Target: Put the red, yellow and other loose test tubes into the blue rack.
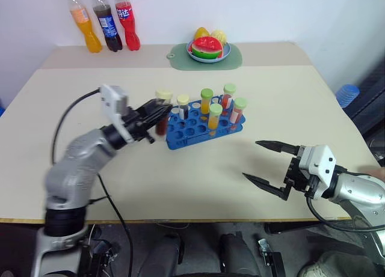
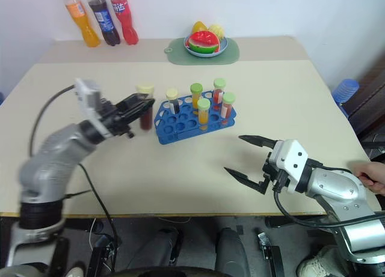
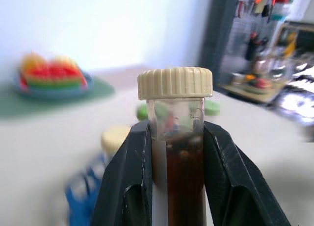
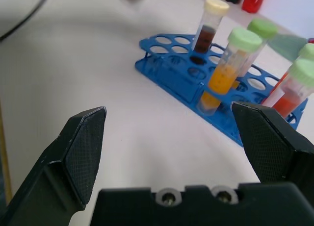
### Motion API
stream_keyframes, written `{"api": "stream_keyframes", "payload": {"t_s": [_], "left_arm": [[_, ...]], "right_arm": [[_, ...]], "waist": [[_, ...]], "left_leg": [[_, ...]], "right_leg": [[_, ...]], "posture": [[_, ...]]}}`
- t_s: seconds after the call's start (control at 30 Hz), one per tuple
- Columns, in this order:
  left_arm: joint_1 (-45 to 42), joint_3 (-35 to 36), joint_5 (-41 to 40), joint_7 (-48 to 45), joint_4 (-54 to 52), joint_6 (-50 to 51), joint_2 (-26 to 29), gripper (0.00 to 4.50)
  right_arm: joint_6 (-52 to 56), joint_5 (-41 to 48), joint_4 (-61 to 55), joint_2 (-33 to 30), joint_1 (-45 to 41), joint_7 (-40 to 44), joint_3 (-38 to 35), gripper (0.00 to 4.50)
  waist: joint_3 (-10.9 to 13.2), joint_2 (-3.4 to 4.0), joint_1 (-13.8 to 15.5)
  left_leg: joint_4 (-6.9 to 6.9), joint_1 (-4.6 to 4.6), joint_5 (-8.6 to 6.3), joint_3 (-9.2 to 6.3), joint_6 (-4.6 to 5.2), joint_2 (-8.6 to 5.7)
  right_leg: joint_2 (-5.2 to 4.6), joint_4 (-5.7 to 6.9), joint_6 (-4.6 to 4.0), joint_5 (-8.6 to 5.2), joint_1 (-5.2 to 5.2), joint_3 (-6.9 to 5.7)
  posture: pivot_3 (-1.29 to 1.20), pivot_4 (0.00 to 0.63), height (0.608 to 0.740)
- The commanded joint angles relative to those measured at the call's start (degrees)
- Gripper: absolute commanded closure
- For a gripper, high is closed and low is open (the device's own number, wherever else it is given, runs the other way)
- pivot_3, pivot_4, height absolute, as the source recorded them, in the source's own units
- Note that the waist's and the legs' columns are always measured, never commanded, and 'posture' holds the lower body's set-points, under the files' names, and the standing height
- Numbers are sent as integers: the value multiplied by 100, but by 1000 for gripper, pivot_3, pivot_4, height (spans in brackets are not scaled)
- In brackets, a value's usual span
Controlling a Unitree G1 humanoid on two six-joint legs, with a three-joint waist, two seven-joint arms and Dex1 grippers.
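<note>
Left of centre, the left gripper (image 1: 157, 116) is clamped on a dark brown test tube (image 3: 184, 162) with a cream cap, held above the table (image 1: 198, 175) just to the left of the blue rack (image 1: 191, 131). The rack, at centre frame, carries upright tubes of yellow, red and dark liquid. At lower right, the right gripper (image 1: 263, 163) hangs over bare tabletop with its fingers (image 4: 83, 147) spread wide apart, holding nothing. Three soda bottles (image 1: 108, 20) and a fruit plate (image 1: 207, 56) stand along the far edge.

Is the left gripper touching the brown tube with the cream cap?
Touching. The left wrist view shows both black fingers pressed against the sides of the dark brown tube, just under its cream cap.
</note>
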Motion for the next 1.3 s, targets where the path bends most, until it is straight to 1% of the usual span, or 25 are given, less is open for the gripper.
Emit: {"api": "stream_keyframes", "payload": {"t_s": [0.03, 0.17, 0.2, 0.23, 0.4, 0.6, 0.87, 0.97, 1.03, 1.07, 1.1, 1.13, 1.27, 1.3], "left_arm": [[-137, -438, 1017, 14, 620, -1776, -513, 3690], [-224, -756, 1548, 40, 1640, -2730, -1026, 3690], [-229, -806, 1655, 65, 1827, -2915, -1126, 3690], [-235, -837, 1774, 139, 1992, -3090, -1215, 3690], [-141, -931, 2211, 293, 2654, -3819, -1358, 3690], [-254, -896, 2273, 390, 3272, -4164, -1557, 3690], [-670, -794, 2242, 454, 4188, -4449, -1718, 3690], [-741, -813, 2190, 340, 4384, -4549, -1777, 3690], [-704, -831, 1913, -12, 4357, -4373, -1828, 3690], [-628, -852, 1536, -456, 4190, -4092, -1859, 3190], [-579, -846, 1432, -550, 4078, -4027, -1884, 2630], [-548, -828, 1389, -589, 3998, -3991, -1900, 2245], [-382, -748, 1397, -506, 3512, -3676, -1853, 248], [-315, -730, 1348, -517, 3313, -3424, -1781, 248]], "right_arm": [[37, 140, -237, -74, 181, -5, -390, 0], [157, 205, -425, -105, 404, -11, -607, 0], [200, 231, -518, -118, 492, -13, -673, 0], [268, 278, -617, -123, 587, -27, -760, 0], [408, 329, -852, -133, 866, -66, -1076, 0], [521, 372, -961, -122, 947, -118, -1214, 0], [574, 349, -1000, -115, 923, -179, -1225, 0], [577, 336, -1032, -112, 950, -209, -1247, 0], [586, 334, -1054, -99, 969, -236, -1258, 0], [585, 329, -1062, -89, 978, -252, -1263, 0], [593, 336, -1072, -64, 986, -286, -1266, 0], [597, 343, -1079, -48, 991, -311, -1267, 0], [627, 338, -1093, 74, 962, -515, -1173, 0], [617, 314, -1081, 117, 937, -569, -1123, 0]], "waist": [[0, 0, -10], [0, 1, -9], [0, 1, -8], [0, 1, -7], [-1, 2, -7], [-4, 6, 0], [-6, 8, 2], [-6, 8, 24], [-6, 8, 25], [-6, 8, 27], [-6, 8, 25], [-6, 9, 17], [-4, 6, -6], [-4, 6, -6]], "left_leg": [[3, -1, -6, -1, 7, 0], [9, -1, -16, 2, 16, 1], [15, -2, -30, 4, 41, 2], [20, -3, -31, 4, 42, 2], [43, 1, -39, 2, 54, 1], [50, 10, -40, 1, 57, 0], [51, 12, -42, -1, 61, -1], [56, 12, -42, -2, 60, -5], [57, 12, -42, -2, 60, -6], [57, 12, -42, -3, 60, -6], [57, 12, -42, -4, 60, -6], [57, 11, -42, -4, 61, -6], [56, 7, -45, -7, 65, -6], [56, 7, -44, -7, 65, -5]], "right_leg": [[-1, -2, 12, 7, -1, 4], [0, -2, 17, 8, -7, 15], [3, 0, 18, 9, -6, 15], [3, 2, 20, 10, -6, 15], [4, 2, 33, 17, 11, 15], [4, 1, 36, 18, 24, 14], [4, 1, 41, 18, 26, 14], [4, 1, 45, 21, 32, 13], [3, 0, 47, 22, 34, 13], [3, 0, 47, 22, 34, 13], [3, 0, 47, 22, 34, 13], [3, 0, 47, 22, 33, 12], [3, -1, 48, 21, 27, 13], [3, -1, 48, 21, 26, 13]], "posture": [[0, 150, 740], [0, 150, 740], [0, 150, 740], [0, 150, 740], [0, 150, 740], [0, 150, 740], [0, 150, 740], [0, 150, 740], [0, 150, 740], [0, 150, 740], [0, 150, 740], [0, 150, 740], [0, 150, 740], [0, 150, 740]]}}
